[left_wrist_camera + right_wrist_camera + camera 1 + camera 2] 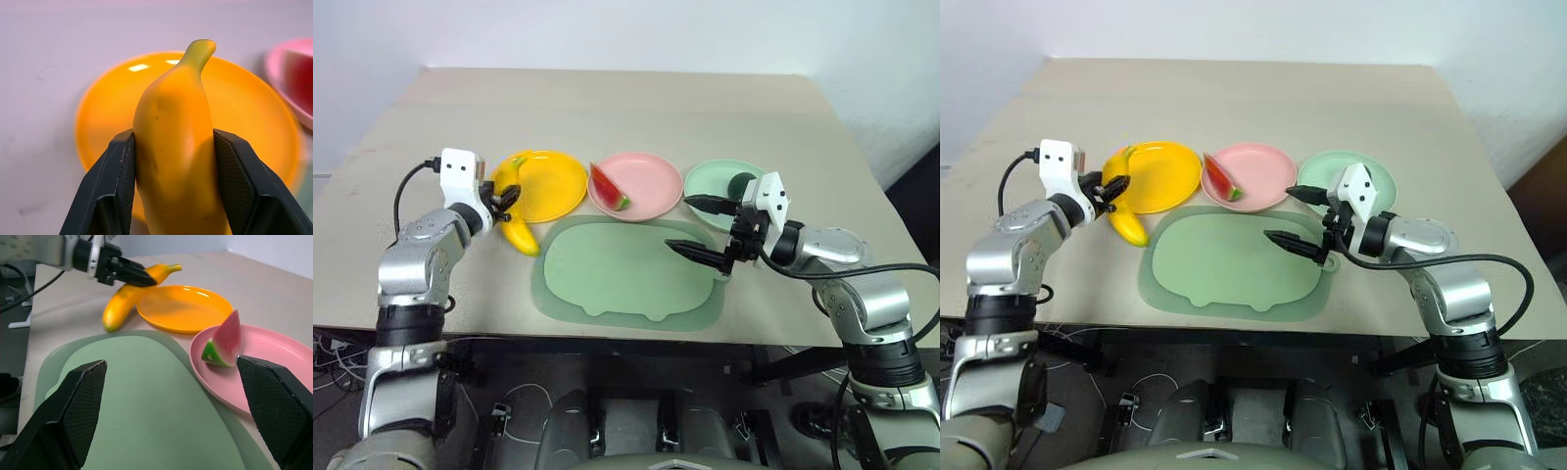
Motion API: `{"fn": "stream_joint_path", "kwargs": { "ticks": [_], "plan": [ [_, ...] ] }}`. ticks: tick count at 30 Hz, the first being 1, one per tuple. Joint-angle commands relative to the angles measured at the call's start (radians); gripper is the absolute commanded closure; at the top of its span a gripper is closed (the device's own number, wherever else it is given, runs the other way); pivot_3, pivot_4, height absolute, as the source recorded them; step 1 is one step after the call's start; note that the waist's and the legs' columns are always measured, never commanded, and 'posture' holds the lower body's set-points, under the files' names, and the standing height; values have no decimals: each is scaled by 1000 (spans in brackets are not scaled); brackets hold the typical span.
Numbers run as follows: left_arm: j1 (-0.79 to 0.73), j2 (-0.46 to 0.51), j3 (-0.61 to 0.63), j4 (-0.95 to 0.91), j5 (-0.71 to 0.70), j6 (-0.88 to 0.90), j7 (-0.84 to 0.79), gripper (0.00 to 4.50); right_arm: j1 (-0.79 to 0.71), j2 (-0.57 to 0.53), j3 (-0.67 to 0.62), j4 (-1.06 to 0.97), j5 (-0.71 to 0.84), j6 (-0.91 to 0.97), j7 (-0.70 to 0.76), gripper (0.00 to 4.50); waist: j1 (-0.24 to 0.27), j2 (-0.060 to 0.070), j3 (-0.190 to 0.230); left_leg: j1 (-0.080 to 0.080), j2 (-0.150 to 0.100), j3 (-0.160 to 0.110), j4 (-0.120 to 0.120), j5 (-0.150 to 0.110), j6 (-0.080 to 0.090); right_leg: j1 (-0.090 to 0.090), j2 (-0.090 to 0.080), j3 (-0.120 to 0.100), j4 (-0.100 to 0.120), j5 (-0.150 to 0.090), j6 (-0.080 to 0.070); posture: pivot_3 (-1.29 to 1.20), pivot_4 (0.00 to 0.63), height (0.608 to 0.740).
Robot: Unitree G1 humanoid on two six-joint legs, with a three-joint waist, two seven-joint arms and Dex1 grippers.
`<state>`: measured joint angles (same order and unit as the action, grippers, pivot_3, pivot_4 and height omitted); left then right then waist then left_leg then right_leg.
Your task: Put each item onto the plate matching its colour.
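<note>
You've got the left gripper point(502, 199) clamped on the long yellow toy banana point(516, 221) at the edge of the round yellow plastic plate point(548, 186), right gripper point(702, 228) idling wide apart, so carry it over the plate's centre and lower before releasing.

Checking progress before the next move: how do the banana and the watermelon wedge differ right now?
The banana is clamped in the left gripper, lifted at the yellow plate's edge; the watermelon wedge rests free on the pink plate. The banana is long, curved and all yellow; the wedge is short and red with a green rind. Both are toy foods at their matching plates.
</note>
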<state>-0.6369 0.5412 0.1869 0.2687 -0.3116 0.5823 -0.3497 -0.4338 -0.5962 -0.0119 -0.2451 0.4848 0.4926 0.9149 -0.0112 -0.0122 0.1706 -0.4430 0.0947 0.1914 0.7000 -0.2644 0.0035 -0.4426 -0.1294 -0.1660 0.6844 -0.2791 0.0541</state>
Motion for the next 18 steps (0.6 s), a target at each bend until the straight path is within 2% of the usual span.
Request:
{"fn": "stream_joint_path", "kwargs": {
  "ticks": [1,9,18],
  "plan": [
    [-95,-7,-10,180,57,-140,-13,2515,-25,2,-12,-5,5,-19,-2,0,4,0,0,0,0,0,0,0,0,0,0,0,0,0,0,0,150,695],
    [-294,-64,-16,573,115,-330,-36,2515,-31,2,-4,8,-1,-26,-1,0,8,-1,0,0,-1,-1,1,0,0,1,-1,-1,1,0,0,0,150,695],
    [-403,-97,-30,683,135,-331,-78,2515,-17,-8,-12,-14,5,-18,-5,0,-4,-1,0,0,0,0,1,0,0,0,0,-1,1,0,1,0,150,695]
  ]
}}
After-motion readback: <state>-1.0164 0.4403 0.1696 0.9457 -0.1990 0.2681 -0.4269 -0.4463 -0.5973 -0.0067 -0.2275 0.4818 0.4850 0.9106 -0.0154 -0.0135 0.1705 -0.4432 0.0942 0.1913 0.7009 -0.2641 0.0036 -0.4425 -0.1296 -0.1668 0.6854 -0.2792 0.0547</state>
